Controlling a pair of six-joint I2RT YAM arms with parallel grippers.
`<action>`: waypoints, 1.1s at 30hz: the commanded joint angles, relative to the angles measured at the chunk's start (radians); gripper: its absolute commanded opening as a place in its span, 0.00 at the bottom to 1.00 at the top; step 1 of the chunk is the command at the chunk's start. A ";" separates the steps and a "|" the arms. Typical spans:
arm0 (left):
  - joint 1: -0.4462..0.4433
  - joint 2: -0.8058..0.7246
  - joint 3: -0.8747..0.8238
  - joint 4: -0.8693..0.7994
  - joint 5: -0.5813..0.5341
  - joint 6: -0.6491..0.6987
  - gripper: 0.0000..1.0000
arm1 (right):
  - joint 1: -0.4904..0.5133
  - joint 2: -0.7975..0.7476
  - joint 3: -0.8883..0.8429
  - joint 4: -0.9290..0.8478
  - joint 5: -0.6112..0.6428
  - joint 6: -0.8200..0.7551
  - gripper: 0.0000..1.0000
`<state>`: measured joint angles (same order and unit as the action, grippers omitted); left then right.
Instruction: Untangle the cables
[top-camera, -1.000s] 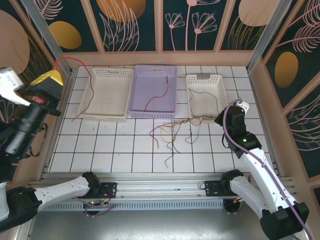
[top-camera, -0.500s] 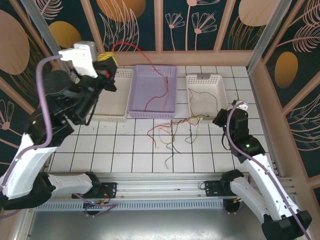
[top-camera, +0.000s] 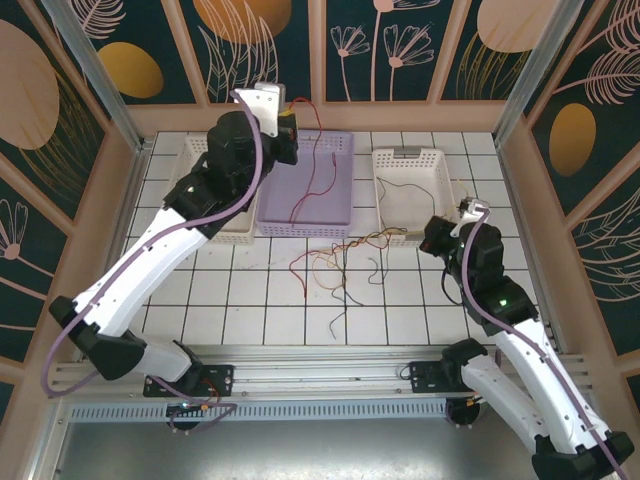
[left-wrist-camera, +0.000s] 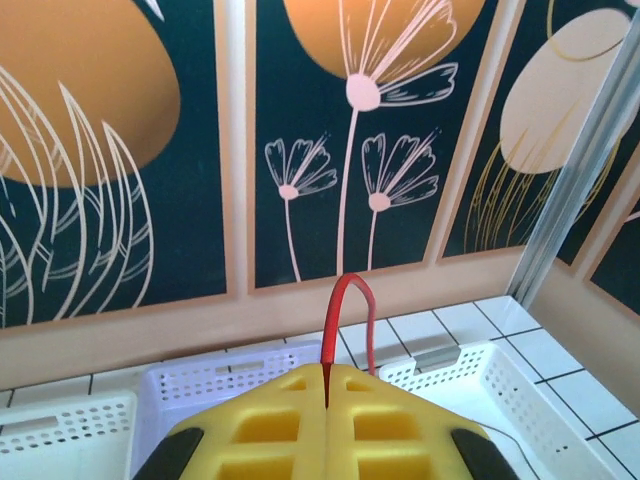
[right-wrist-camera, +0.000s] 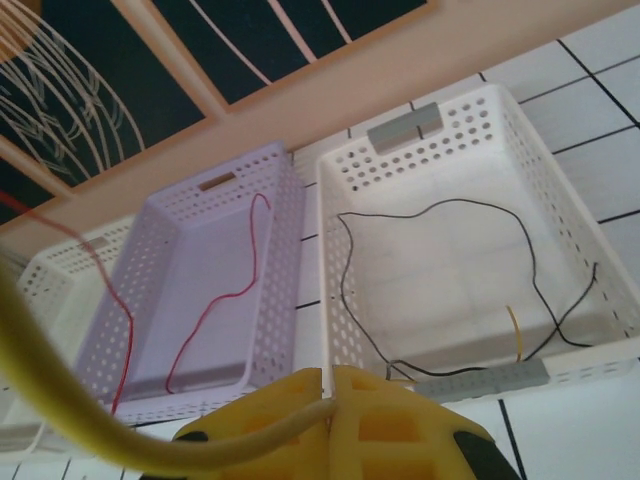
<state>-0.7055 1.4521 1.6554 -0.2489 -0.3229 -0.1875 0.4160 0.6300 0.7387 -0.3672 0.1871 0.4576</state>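
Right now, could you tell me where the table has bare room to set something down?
Bare tiles: near-left, between the left basket and the near edge, under the left arm; and right of the right basket. Crowded: the cables tangled in front of the purple basket, by the right gripper.

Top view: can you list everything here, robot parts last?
Left basket: 1, white, far left.
Middle basket: 1, lilac, far centre.
Right basket: 1, white, far right.
Loose red cable: 1, red, in middle basket.
Black cable: 1, black, in right basket.
Cable tangle: 1, red-yellow-black, tiles before baskets.
Held red cable: 1, red, over middle basket.
Yellow cable: 1, yellow, before the baskets.
Left tool: 1, yellow, shut on held red cable.
Right tool: 1, yellow, shut on yellow cable.
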 joint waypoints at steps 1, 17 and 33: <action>0.035 0.027 -0.020 0.117 0.074 -0.037 0.00 | 0.031 -0.018 0.045 0.034 -0.022 -0.014 0.00; 0.081 0.159 -0.330 0.332 0.167 -0.158 0.00 | 0.125 -0.032 0.054 0.039 0.017 -0.013 0.00; 0.083 0.408 -0.410 0.361 0.139 -0.276 0.00 | 0.125 -0.045 0.060 0.019 0.009 -0.007 0.00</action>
<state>-0.6281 1.8420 1.2472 0.0788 -0.1589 -0.4263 0.5331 0.6003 0.7532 -0.3637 0.1890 0.4503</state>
